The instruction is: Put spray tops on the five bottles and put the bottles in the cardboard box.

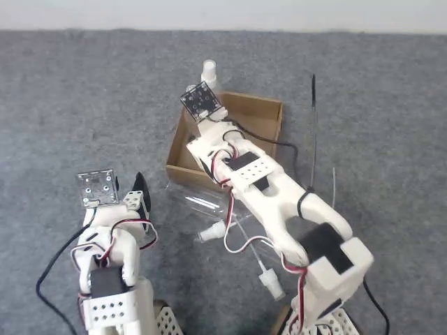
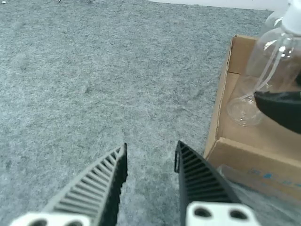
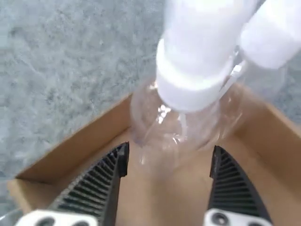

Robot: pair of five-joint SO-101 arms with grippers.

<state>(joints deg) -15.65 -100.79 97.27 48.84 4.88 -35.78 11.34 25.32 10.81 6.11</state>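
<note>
The cardboard box (image 1: 269, 112) lies at the table's centre back. Two clear bottles with white spray tops stand in its far left corner; one (image 1: 209, 72) shows in the high view, and the nearer one (image 3: 188, 80) is just ahead of my right gripper (image 3: 170, 148), which is open over the box floor with its fingers either side of the bottle's base. My left gripper (image 2: 151, 146) hangs open over bare carpet left of the box (image 2: 221, 117), holding nothing. Clear capless bottles (image 1: 199, 202) lie in front of the box. Two loose spray tops (image 1: 211, 232) (image 1: 269, 283) lie nearer the arms.
Grey carpet covers the table. A clear tube (image 1: 334, 188) lies right of the box. The right arm (image 1: 279, 195) spans the box's near wall. Open carpet stretches to the left and far right.
</note>
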